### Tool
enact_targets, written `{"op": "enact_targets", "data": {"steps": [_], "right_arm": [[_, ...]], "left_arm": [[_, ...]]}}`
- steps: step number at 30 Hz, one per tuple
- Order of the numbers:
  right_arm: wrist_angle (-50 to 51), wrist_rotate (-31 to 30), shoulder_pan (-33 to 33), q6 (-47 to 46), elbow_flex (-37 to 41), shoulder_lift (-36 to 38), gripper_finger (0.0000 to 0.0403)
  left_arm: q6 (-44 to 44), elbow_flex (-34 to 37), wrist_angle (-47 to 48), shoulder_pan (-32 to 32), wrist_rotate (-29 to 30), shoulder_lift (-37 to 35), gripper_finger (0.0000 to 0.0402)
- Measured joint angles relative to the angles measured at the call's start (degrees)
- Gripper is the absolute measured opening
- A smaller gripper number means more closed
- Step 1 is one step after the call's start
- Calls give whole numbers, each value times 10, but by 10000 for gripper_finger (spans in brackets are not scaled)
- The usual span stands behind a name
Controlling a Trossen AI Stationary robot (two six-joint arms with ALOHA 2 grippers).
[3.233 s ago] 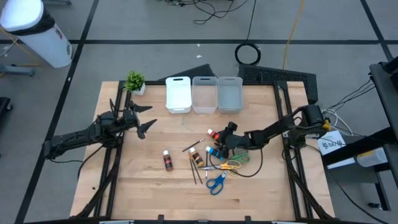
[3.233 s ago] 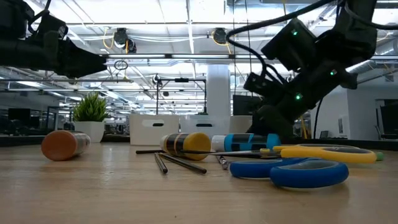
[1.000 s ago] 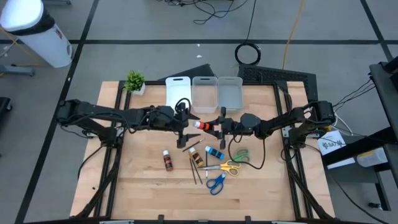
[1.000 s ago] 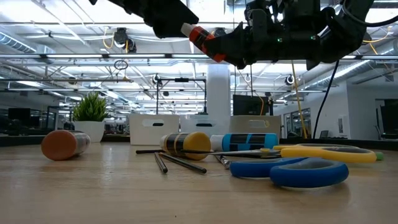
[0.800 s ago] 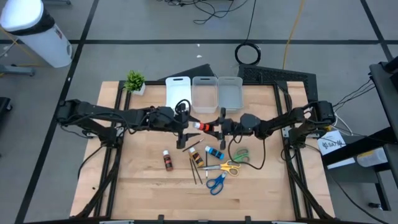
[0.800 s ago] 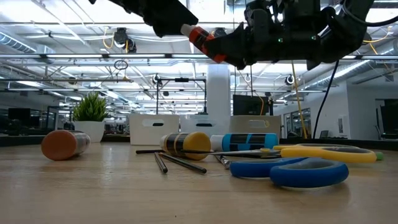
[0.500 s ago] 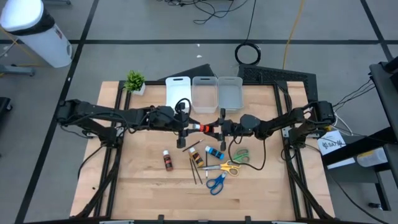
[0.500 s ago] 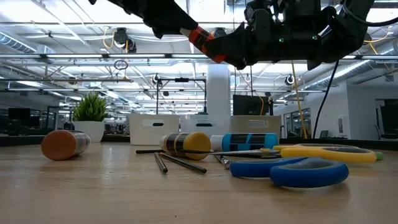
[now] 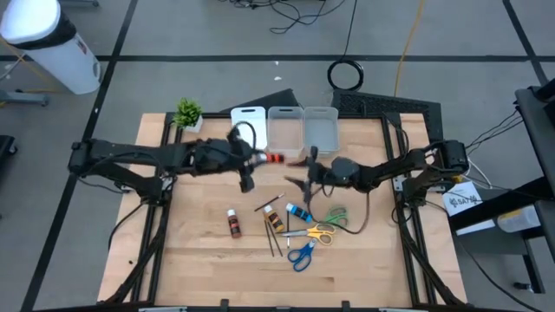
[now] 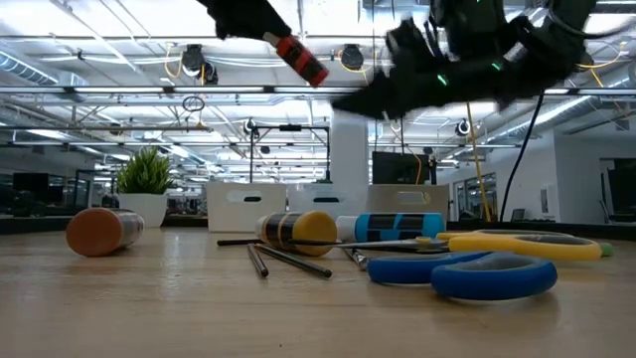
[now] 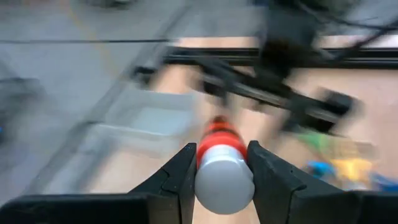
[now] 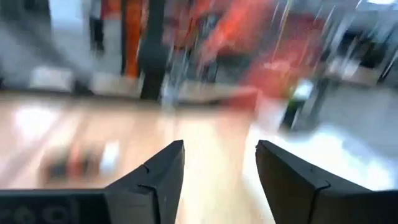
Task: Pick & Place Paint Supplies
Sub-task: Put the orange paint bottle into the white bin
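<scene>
High view: my left pincer [image 9: 260, 158] carries the red paint bottle [image 9: 274, 158] toward the bins [image 9: 285, 132] at the bench's far edge; my right pincer [image 9: 299, 173] is empty. Left wrist view: fingers [image 11: 180, 171] clamp only the bottle's white cap [image 11: 224, 179], so it could slip out short of the bins.

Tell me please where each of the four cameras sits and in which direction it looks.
High view: overhead, slanting down; table, both arms.
Low view: table-top height, level across blue scissors toward the room; arms overhead.
Left wrist view: on the left arm, past the left gripper shut on the red paint bottle.
Right wrist view: on the right arm; right gripper open, empty.
High, low and left wrist views share that bottle.
</scene>
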State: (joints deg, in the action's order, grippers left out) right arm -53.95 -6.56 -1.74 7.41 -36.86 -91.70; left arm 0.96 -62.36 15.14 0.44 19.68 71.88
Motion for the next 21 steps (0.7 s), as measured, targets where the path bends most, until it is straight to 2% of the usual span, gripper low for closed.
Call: {"op": "enact_targets", "data": {"steps": [6,10,16,21], "right_arm": [[27,5,-1,-31,-6,1,206],[79,23,0,-51,-1,-5,205],[79,38,0,-53,-3,-2,201],[76,38,-1,-53,-3,-2,201]], "left_arm": [[-1,-69,114,12,88,2,123],[-21,-113,177,71,101,13,123],[-47,-151,270,196,54,60,123],[-58,-151,297,303,-39,117,123]]}}
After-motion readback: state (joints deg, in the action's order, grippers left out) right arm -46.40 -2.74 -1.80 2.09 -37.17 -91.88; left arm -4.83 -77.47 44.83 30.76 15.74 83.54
